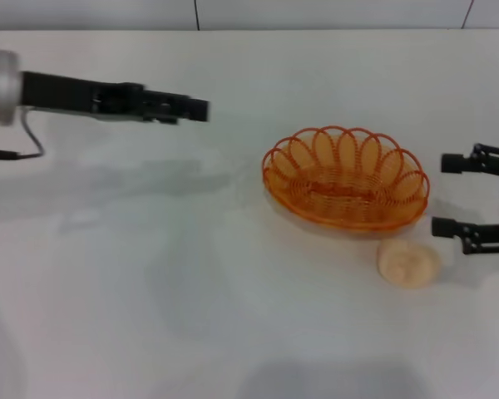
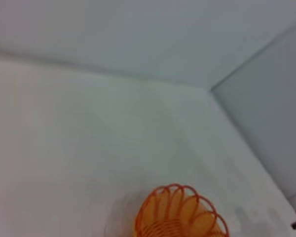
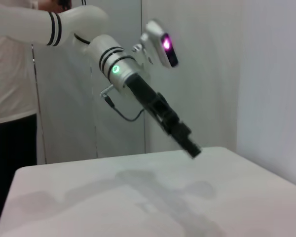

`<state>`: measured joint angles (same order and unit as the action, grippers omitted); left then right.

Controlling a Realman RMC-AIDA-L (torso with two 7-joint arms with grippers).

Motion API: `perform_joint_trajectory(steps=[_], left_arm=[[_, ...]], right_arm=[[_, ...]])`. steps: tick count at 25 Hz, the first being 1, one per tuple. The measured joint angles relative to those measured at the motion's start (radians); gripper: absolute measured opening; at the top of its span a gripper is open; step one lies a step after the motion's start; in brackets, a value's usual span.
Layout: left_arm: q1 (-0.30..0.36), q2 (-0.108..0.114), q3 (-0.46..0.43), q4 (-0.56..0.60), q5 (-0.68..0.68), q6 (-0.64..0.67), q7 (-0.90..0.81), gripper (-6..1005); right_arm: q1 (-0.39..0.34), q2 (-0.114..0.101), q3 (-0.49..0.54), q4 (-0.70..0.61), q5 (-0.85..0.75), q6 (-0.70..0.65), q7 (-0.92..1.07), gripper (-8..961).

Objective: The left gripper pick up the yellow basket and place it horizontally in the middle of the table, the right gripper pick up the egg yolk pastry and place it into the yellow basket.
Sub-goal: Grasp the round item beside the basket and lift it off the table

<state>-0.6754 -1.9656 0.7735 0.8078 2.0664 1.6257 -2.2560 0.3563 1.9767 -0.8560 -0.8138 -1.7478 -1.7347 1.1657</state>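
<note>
White counter (image 1: 150, 274): oval orange wire basket (image 1: 345, 177) lying long axis sideways; cream pastry (image 1: 408, 263) just beside, nearer right gripper (image 1: 452, 195), fingers apart. Left gripper (image 1: 201, 110) well apart, finger state untellable.

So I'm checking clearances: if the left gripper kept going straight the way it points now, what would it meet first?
Probably the orange basket. The left gripper hangs above the table, aimed toward the basket's far rim, though it may pass above it.
</note>
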Motion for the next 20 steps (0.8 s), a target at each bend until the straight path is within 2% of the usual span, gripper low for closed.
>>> perform_joint_trajectory(steps=[2,3,6,9,15,18,20], left_arm=[[0.060,0.013,-0.030,0.007,-0.054,0.011,0.203,812],[0.060,0.013,-0.030,0.007,-0.054,0.011,0.203,812],[0.101,0.033,-0.028,0.026,-0.064,0.021,0.351,812],[0.134,0.042,-0.032,0.033,-0.077,0.045,0.516,812],[0.199,0.030,-0.032,0.041,-0.081,0.120,0.860,813],[0.236,0.014,-0.030,0.041,-0.056,0.126,0.993,813],[0.248,0.009,-0.031,0.038,-0.030,0.117,1.024,813]], right_arm=[[-0.016,-0.005,0.000,-0.001,0.000,-0.020,0.011,784],[-0.024,-0.006,0.000,-0.001,0.000,-0.028,0.014,783],[-0.047,-0.005,-0.005,-0.003,-0.006,-0.036,0.012,782],[-0.058,0.001,-0.012,-0.003,-0.031,-0.040,0.006,781],[-0.056,0.027,-0.014,-0.003,-0.091,-0.012,-0.007,779],[-0.054,0.030,-0.023,-0.001,-0.093,0.025,-0.010,778],[-0.049,0.031,-0.033,0.006,-0.093,0.054,-0.011,778]])
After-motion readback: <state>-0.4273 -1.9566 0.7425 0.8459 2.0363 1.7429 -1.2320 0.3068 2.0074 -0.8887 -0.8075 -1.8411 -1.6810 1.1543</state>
